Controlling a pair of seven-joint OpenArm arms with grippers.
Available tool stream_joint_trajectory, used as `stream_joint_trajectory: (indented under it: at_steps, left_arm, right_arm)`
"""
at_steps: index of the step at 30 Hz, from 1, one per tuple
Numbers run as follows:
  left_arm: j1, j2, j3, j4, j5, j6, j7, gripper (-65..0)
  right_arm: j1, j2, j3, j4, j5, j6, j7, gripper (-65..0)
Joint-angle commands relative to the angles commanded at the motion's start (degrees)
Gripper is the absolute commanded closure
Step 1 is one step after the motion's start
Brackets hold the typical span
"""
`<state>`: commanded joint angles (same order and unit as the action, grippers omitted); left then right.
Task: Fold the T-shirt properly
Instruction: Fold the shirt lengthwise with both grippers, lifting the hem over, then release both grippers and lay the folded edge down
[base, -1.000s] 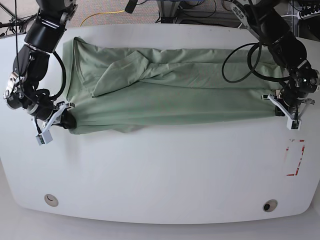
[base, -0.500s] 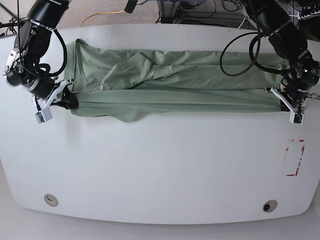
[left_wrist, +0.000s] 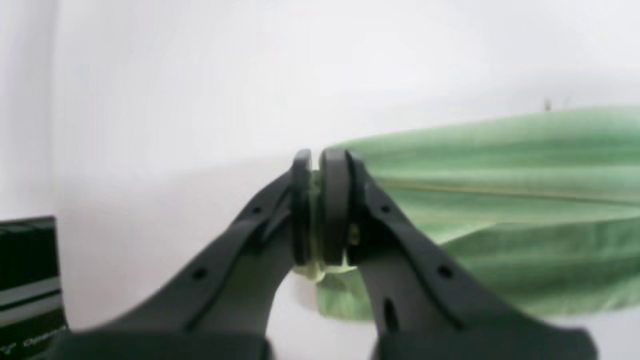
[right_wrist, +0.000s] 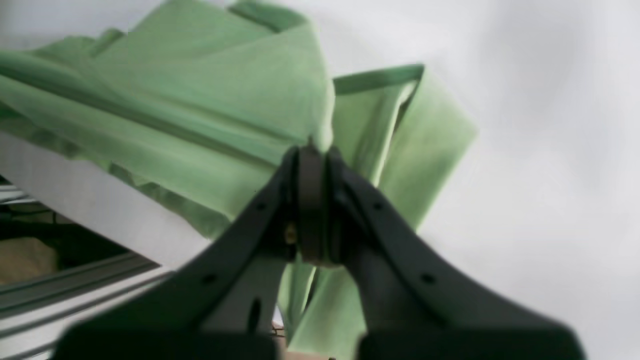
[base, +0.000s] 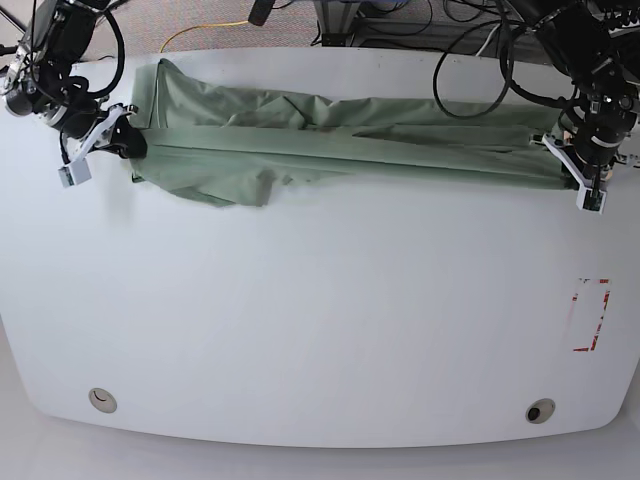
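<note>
With the left claw (base: 566, 160) and right claw (base: 128, 143) each clamped tight on an end of the T-shirt (base: 340, 135), a lengthwise fold looks underway across the counter (base: 320, 320); next it needs laying flat before either lets go.

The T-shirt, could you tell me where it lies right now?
In the base view the T-shirt stretches across the far part of the white table, pinched between the right gripper and the left gripper.
</note>
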<state>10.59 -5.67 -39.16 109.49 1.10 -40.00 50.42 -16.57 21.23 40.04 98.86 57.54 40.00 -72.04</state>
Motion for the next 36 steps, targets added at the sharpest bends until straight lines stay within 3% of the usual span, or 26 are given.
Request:
stream_joint_trajectory:
  at_steps: [2,4,7,9,12,15,21,27,30,33,36]
  left_arm:
    - [1.76,-0.62,0.09,-0.09,0.00,0.00,0.00,-2.4]
    - [2.73,-1.85,0.97,-0.35,0.09,0.00,0.00,-11.0]
    - [2.99,-2.29,2.20,-0.88,0.26,0.00,0.00,-26.0]
    - [2.99,-2.46,2.11,-1.41,0.44,0.00,0.00,-36.7]
    - [2.99,-2.55,2.29,-1.41,0.44,0.00,0.00,-39.0]
    - [2.73,-3.60,3.25,-1.05,0.00,0.00,0.00,-39.0]
    - [0.35,-3.87,3.78,2.02,-2.90,0.00,0.88,-39.0]
    - [-1.32,-4.04,3.69,2.81,-9.49,0.00,8.62,-39.0]
    - [-1.32,-3.69,3.60,2.46,-7.65,0.00,8.88,-39.0]
    - [0.09,-1.93,3.87,1.67,-4.31,0.00,8.97,-39.0]
    - [2.02,-1.49,3.69,0.79,-2.29,0.00,8.88,-39.0]
  right_arm:
    - [-1.23,-0.88,0.18,0.00,-0.26,0.00,0.00,-0.3]
    - [-1.85,-1.05,0.26,-0.18,-0.44,0.00,0.00,-3.0]
    - [-2.29,-1.32,0.26,-0.09,-0.53,0.00,0.18,-12.5]
    - [-2.73,-1.41,0.35,0.00,-0.53,0.00,0.00,-24.3]
    - [-3.78,-1.41,0.35,0.00,-0.44,0.00,0.26,-40.3]
    - [-3.78,-1.32,1.49,0.70,0.35,0.00,0.35,-48.2]
    - [-2.55,-4.22,4.31,7.21,1.93,0.00,0.26,-45.3]
    - [0.35,-7.21,2.81,9.32,1.93,0.00,-0.09,-45.2]
    - [1.05,-8.44,0.62,8.97,1.58,0.00,-0.09,-44.9]
    - [0.79,-9.58,-2.11,8.97,1.49,0.00,0.00,-35.4]
    - [0.00,-10.29,-4.57,8.79,1.23,0.00,0.09,-17.9]
